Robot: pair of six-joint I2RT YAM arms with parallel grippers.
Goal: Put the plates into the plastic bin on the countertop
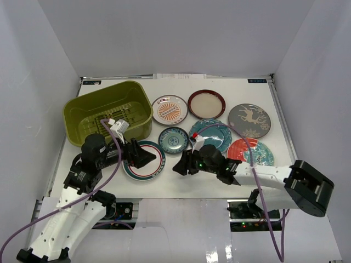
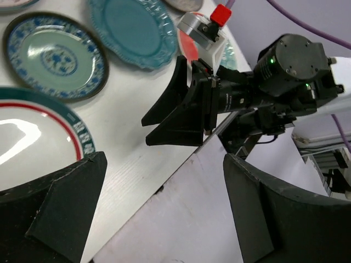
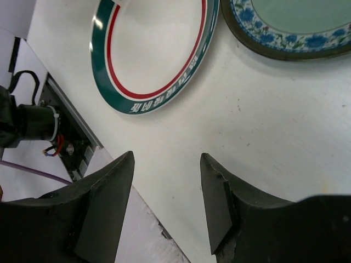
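Seven plates lie on the white countertop [image 1: 181, 181], all outside the olive-green plastic bin [image 1: 109, 112]: orange sunburst [image 1: 169, 109], red-rimmed cream [image 1: 206, 104], grey with deer [image 1: 249, 120], teal [image 1: 211, 134], red floral [image 1: 249, 152], small blue-green [image 1: 173, 140] and white with green ring [image 1: 140, 164]. My left gripper [image 1: 145, 158] is open and empty, high over the right part of the green-ringed plate [image 2: 33, 137]. My right gripper [image 1: 180, 166] is open and empty over bare countertop, just right of that plate [image 3: 153, 49]. The two grippers face each other.
The bin stands at the back left and holds no plates. White walls enclose the countertop. The near table edge [image 2: 181, 159] runs just under both grippers. The small blue-green plate [image 3: 290, 27] lies close behind the right gripper [image 3: 167, 164].
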